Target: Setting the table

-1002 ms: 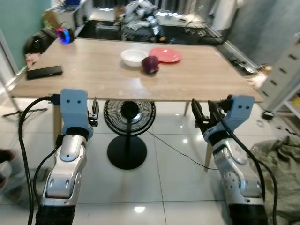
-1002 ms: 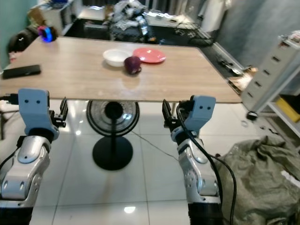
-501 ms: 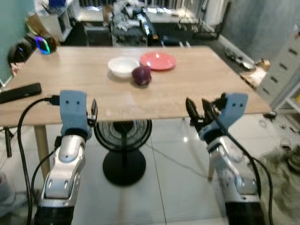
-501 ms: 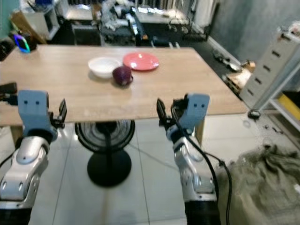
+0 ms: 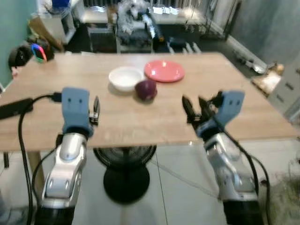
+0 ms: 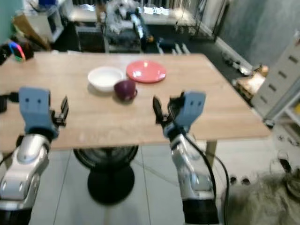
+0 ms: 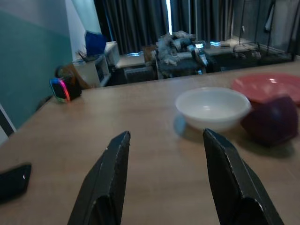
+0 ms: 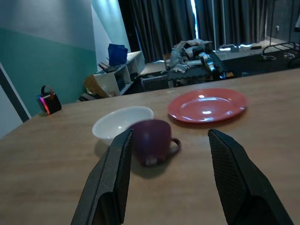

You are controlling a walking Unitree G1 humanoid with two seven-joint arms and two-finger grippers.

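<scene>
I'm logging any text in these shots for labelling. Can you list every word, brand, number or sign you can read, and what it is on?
None: no readable text on the white bowl, the red plate, the purple mug or the wooden table.
The black phone and the speaker with a glowing ring are too blurred to tell.

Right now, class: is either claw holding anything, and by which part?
Nothing is held. The left claw and right claw are both open, raised over the near edge of the wooden table.
</scene>
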